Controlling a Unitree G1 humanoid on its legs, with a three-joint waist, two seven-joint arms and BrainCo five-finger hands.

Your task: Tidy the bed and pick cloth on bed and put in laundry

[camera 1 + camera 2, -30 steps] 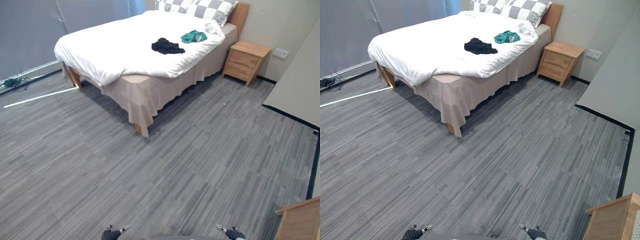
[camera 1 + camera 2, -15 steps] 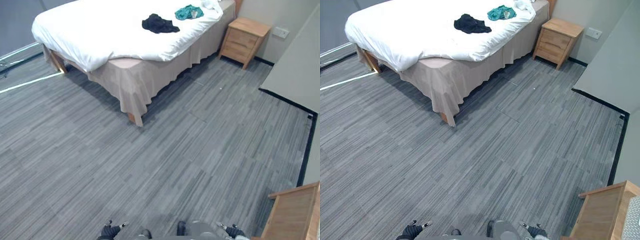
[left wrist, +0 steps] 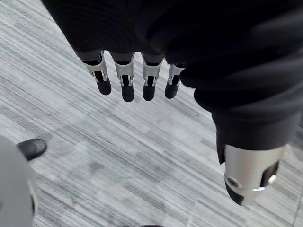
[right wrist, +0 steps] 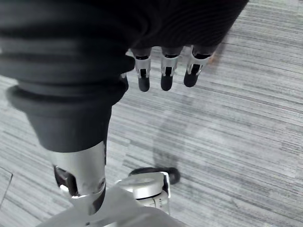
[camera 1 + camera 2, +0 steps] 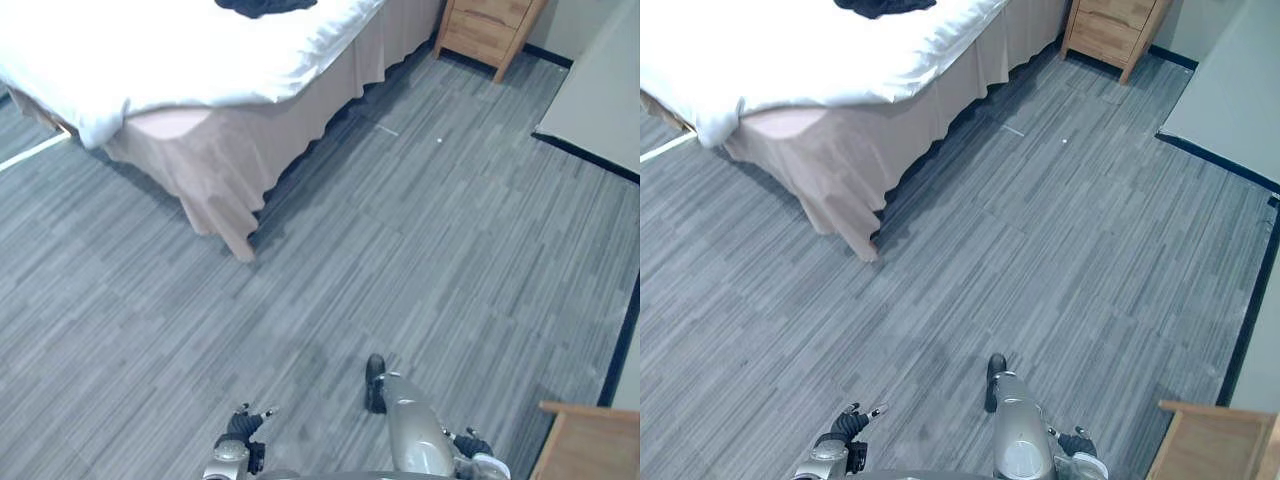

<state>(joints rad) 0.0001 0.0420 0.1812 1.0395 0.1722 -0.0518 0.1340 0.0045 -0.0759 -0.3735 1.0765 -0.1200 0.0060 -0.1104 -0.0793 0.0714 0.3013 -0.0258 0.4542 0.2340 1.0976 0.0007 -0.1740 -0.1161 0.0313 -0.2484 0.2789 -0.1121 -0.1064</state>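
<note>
approach step, by my reading; the crumpled black cloth [image 5: 265,6] lies on the white-quilted bed [image 5: 180,60], well apart from the left robot hand [image 3: 124,85] and right robot hand [image 4: 163,78]; both hang slack-fingered, empty; next calls for walking to the bedside.

Readable text, labels, brands, numbers, signs: none.
Bed [image 5: 180,60]: white cover and beige skirt, both plain.
Nightstand [image 5: 490,25], just beside the bed: bare wooden drawer fronts.
Floor [image 5: 450,250], beside the bed: grey striped covering, no lettering.
</note>
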